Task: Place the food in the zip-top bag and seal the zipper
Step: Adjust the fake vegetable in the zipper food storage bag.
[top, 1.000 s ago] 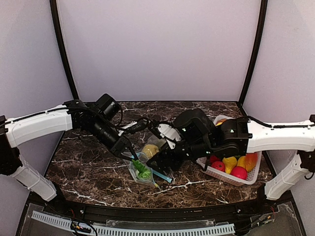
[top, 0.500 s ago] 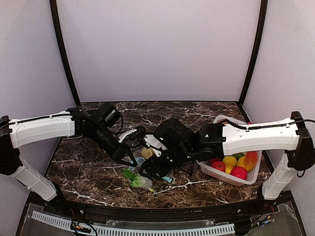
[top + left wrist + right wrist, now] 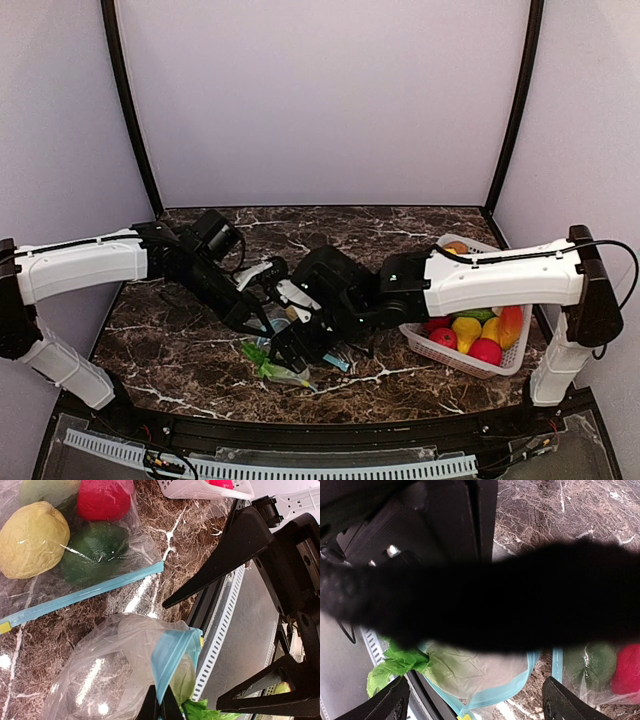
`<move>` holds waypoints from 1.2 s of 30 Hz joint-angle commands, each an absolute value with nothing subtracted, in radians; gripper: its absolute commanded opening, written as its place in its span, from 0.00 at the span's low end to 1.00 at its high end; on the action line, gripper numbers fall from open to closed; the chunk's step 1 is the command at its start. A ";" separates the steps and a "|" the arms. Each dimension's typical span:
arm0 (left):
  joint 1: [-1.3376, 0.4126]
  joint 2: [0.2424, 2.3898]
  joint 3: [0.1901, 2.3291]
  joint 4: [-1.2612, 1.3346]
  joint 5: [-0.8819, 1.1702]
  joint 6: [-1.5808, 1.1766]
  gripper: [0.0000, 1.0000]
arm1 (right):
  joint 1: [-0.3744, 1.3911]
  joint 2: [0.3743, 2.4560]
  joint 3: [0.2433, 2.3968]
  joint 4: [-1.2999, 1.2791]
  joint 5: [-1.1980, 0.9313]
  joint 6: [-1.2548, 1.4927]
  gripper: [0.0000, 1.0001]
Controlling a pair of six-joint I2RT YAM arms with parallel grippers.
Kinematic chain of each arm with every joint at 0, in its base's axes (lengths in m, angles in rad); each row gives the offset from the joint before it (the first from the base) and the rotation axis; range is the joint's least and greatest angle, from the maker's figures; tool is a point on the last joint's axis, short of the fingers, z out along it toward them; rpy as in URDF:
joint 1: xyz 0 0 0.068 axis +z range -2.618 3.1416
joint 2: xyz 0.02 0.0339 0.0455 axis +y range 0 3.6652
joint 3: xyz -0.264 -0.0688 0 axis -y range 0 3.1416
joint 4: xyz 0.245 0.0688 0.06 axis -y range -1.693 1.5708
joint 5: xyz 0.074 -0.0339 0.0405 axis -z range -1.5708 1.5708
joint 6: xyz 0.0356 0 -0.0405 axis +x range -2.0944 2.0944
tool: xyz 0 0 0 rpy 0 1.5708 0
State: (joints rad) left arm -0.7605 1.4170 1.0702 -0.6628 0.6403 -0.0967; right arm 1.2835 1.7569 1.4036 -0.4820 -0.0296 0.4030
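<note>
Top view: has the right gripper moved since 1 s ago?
Yes. The right gripper has shifted left, farther from the white basket.

The left hand point(image 3: 159, 706) pinches the blue zipper edge point(image 3: 172, 652) of a clear bag point(image 3: 100, 675).

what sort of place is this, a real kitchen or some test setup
Most likely a robot test booth, not a kitchen: plain lilac panels wall in a marble-patterned table, and the basket holds plastic toy fruit.
</note>
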 commanded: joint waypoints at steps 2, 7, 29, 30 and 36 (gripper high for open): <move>-0.753 1.367 1.054 -0.628 0.647 -0.082 0.01 | 1.306 1.810 1.440 -0.550 -0.028 0.446 0.90; -0.752 1.358 1.052 -0.627 0.657 -0.081 0.01 | 1.314 1.833 1.472 -0.582 0.009 0.487 0.90; -0.752 1.248 0.885 -0.640 0.716 -0.167 0.01 | 1.400 1.951 1.521 -0.664 0.108 0.663 0.83; -0.752 1.235 0.869 -0.629 0.715 -0.181 0.01 | 1.400 1.956 1.521 -0.665 0.113 0.670 0.83; -0.753 1.195 0.832 -0.593 0.723 -0.220 0.01 | 1.412 2.015 1.562 -0.668 0.135 0.675 0.84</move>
State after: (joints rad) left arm -0.7544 1.2552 0.8413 -0.6415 0.6971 -0.2005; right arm 1.4078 1.9396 1.5478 -0.5785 0.1093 0.6270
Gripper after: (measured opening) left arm 0.009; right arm 0.826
